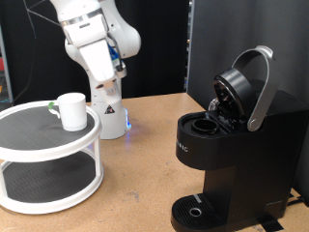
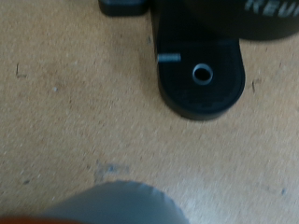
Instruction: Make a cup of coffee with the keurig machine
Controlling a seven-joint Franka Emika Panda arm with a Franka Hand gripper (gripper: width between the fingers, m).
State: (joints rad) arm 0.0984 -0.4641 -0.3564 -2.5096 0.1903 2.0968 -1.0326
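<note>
The keurig machine (image 1: 232,145) stands at the exterior view's right. Its lid (image 1: 241,82) is raised on the silver-grey handle and the pod chamber (image 1: 206,124) is open and dark inside. Its drip tray (image 1: 198,211) is bare and also shows in the wrist view (image 2: 200,79). The cup (image 1: 70,110), a small white mug, stands upright on the top shelf of a round white stand (image 1: 29,145) at the exterior view's left. The white arm (image 1: 97,48) is raised behind the stand. My gripper's fingers do not show clearly. A blurred grey shape (image 2: 117,205) fills the wrist view's edge.
The stand has two tiers with dark mesh shelves; the lower one looks bare. The robot's base (image 1: 111,114) stands behind it with a small blue light. The wooden table (image 1: 135,184) lies between the stand and the machine. Black curtains hang behind.
</note>
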